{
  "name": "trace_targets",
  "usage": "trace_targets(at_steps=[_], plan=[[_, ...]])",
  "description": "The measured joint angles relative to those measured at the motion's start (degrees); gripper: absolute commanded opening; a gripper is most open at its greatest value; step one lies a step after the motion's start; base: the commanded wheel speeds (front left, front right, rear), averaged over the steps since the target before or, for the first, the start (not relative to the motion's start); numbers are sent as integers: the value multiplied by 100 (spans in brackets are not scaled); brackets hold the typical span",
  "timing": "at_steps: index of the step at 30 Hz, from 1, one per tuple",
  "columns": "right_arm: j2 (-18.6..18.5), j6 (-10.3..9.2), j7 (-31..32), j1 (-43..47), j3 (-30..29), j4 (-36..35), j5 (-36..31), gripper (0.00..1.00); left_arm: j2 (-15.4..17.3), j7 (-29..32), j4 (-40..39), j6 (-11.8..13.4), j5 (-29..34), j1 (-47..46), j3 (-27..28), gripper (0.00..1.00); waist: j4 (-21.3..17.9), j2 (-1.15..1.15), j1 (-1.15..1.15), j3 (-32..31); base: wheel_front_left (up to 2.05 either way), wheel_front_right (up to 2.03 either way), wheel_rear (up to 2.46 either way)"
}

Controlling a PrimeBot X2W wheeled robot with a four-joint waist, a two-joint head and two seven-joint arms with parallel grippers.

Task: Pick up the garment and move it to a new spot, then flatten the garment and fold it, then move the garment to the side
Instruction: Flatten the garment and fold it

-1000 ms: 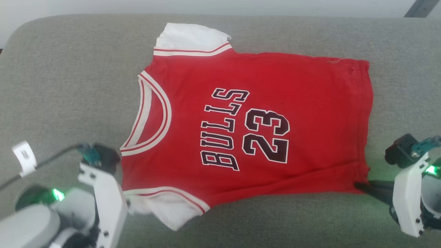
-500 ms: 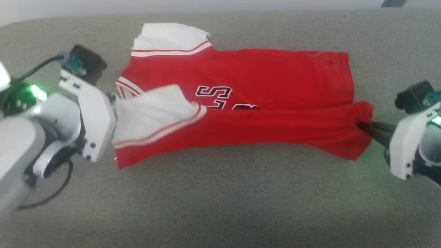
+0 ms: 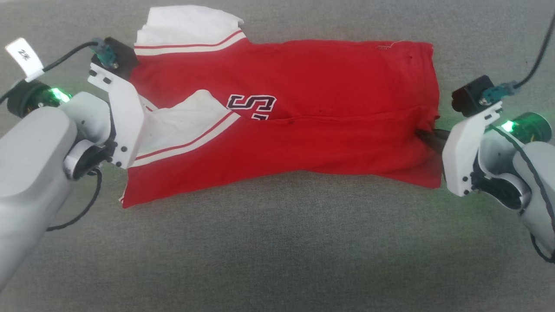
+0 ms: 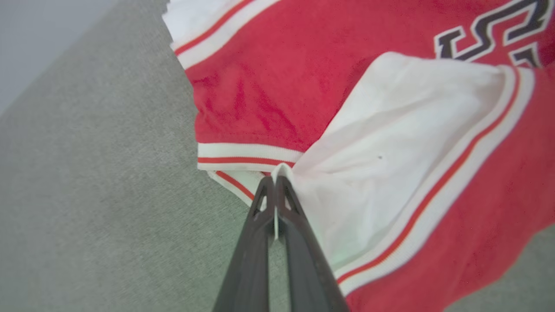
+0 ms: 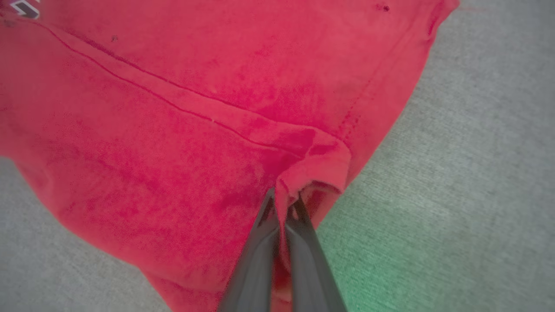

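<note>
Head view: left hand (image 4: 275, 182) pinches a sleeve (image 4: 390, 130) of the shirt (image 3: 329, 86), right hand (image 5: 284, 195) its hem (image 5: 321, 164); both should travel evenly, keeping the cloth between them taut.

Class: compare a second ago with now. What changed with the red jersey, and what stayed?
The left hand and right hand, shut on the jersey, carried its near edge away from the robot over the chest, folding it lengthwise and hiding most lettering. The far sleeve stayed flat on the grey cushion; both grips held.
</note>
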Motion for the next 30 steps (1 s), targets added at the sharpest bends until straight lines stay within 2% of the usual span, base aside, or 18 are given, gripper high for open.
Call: trace_targets(at_steps=[6,7,8,9,10,13,20,25,30], plan=[[203,0,159,-126,-43,192,-85,0,-347,91,778,-162,-226,-35,-49,0,-28,0,0,83,0,0,0],[236,0,176,-149,-56,222,-108,12,-417,92,900,-171,-303,-41,-20,18,-27,0,0,86,0,0,0],[271,0,200,-158,-73,248,-107,25,-475,94,1023,-175,-326,-67,-7,41,-24,0,0,82,0,0,0],[301,0,210,-160,-99,279,-107,53,-506,92,1096,-202,-326,-101,-4,71,-20,0,0,73,0,0,0],[318,0,216,-162,-118,303,-107,100,-546,62,1156,-207,-352,-121,16,100,-14,0,0,58,0,0,0],[282,0,171,-127,-215,244,-108,100,-659,144,1306,-221,-517,-178,67,100,50,0,0,-45,0,0,0],[25,1,-356,214,-793,41,-285,100,-682,446,1050,35,-623,-258,120,100,252,0,0,-278,0,0,0],[-43,0,-859,581,-1479,-38,-679,100,-590,1068,545,377,-867,-165,124,100,374,0,0,-449,0,0,0],[112,0,-1192,1006,-2313,-185,-1181,100,-335,1580,-208,839,-991,109,93,100,389,0,0,-560,0,0,0]])
